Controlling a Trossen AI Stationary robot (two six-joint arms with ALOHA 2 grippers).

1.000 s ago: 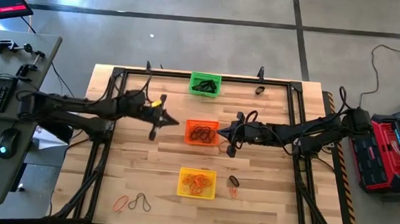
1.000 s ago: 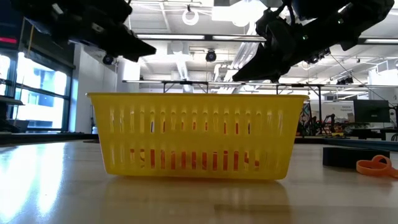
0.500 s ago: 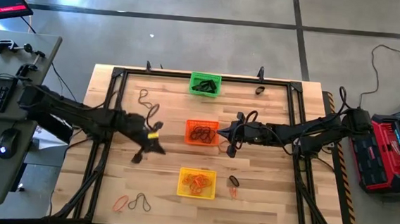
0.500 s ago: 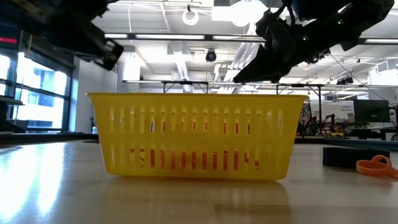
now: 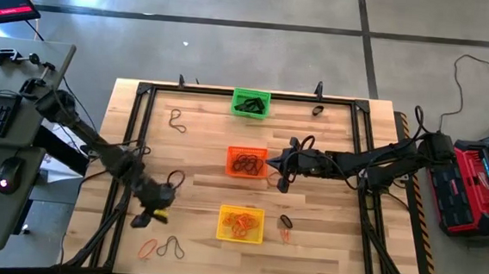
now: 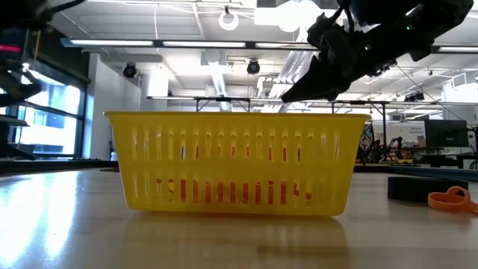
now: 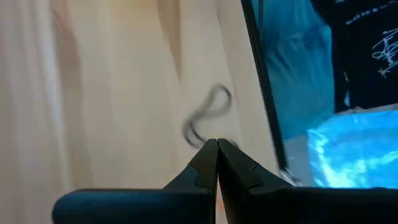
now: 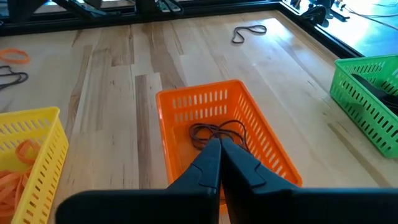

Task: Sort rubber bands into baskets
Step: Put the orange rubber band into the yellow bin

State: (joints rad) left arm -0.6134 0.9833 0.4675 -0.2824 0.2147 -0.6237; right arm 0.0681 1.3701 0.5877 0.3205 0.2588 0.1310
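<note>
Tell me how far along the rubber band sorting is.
Partly done: the green basket holds dark bands, the orange basket thin dark ones, the yellow basket orange ones. Nothing is in hand: both pincers are shut and empty, left pincer near the front-left loose bands, right pincer beside the orange basket. More loose bands remain elsewhere.

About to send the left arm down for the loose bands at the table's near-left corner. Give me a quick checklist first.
1. Left gripper near the loose orange band and dark band: ok, it is just above them in the high view.
2. Left gripper open for a pick: not ok, shut.
3. Left gripper empty: cannot tell, the wrist view is blurred.
4. Right gripper out of the way: ok, shut, beside the orange basket.
5. Yellow basket clear of arms: ok.
6. Dark band at the far left: not yet sorted.
</note>
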